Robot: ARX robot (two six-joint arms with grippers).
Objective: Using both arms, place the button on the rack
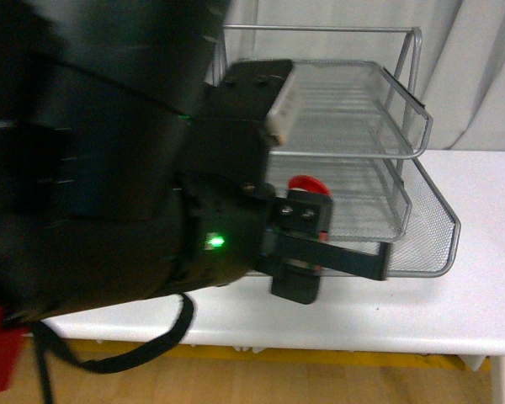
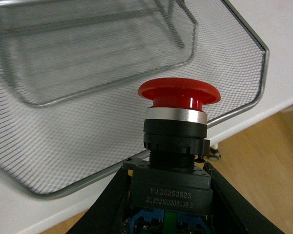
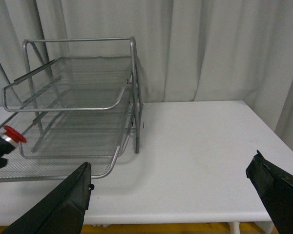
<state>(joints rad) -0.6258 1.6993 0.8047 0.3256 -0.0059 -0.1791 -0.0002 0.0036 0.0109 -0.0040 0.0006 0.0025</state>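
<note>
The button [image 2: 178, 126], with red mushroom cap, silver collar and black body, sits clamped in my left gripper [image 2: 168, 195], which is shut on it. Its red cap also shows in the front view [image 1: 306, 183], just before the silver wire rack [image 1: 421, 223], and in the right wrist view [image 3: 13, 133], at the rack's front. The left gripper [image 1: 301, 220] holds it over the front rim of the rack's lowest tier [image 2: 234, 58]. My right gripper [image 3: 171, 195] is open and empty, over the white table [image 3: 195, 146] beside the rack [image 3: 73, 107].
The left arm's black body [image 1: 93, 168] fills the left half of the front view. A white curtain [image 3: 210, 48] hangs behind the table. The table's front edge [image 1: 362, 341] runs below the rack, with wooden floor [image 2: 263, 161] beyond it.
</note>
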